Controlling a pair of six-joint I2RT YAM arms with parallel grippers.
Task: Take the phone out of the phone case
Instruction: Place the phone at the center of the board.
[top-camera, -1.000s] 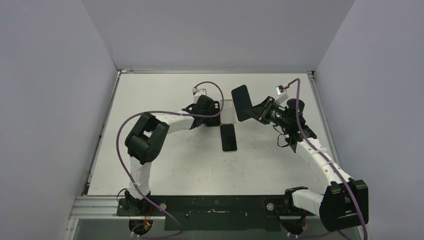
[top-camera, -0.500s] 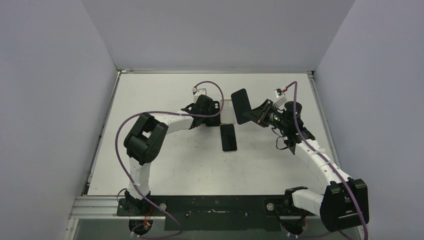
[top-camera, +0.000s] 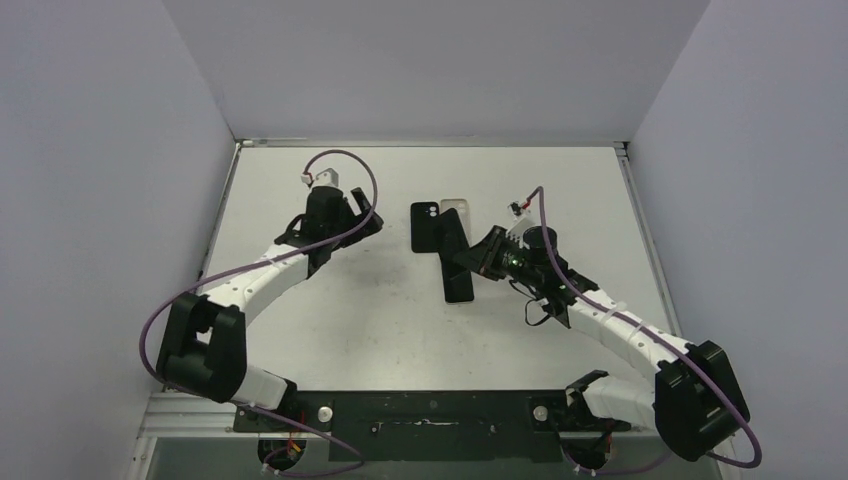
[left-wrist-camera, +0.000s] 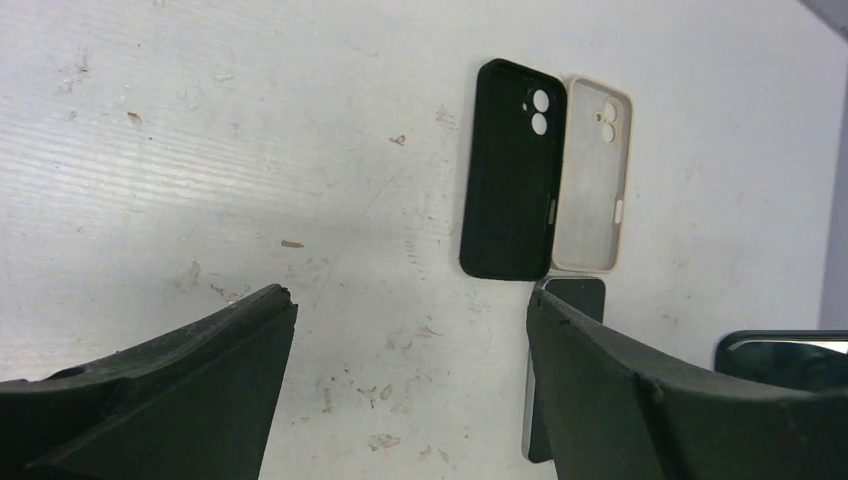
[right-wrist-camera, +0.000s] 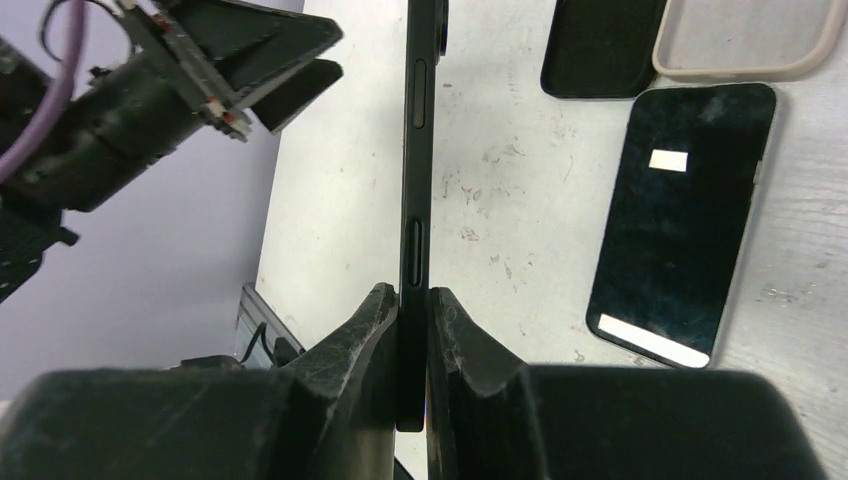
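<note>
- The right gripper (right-wrist-camera: 413, 300) is clamped shut on the near end of a black phone (right-wrist-camera: 413, 150), over the middle of the surface (top-camera: 340, 320).
- The phone is held tilted, broad face up, with its long axis aimed toward the far-left corner.
- An empty black phone case (left-wrist-camera: 512, 170) lies flat below it, long axis toward the far edge.
- A beige case (left-wrist-camera: 592, 175) lies just beside the black one.
- A second phone (right-wrist-camera: 680, 220) lies screen-up.
- The left gripper (left-wrist-camera: 408, 300) is wide open and empty.

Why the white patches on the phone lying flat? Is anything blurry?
Right wrist view: the patches on the flat phone look like lights mirrored in its glass; the right hand, gripping the other phone near the lens, is soft. Left wrist view: left hand dark, black case sharp. Top view: even light, faint shadows.
</note>
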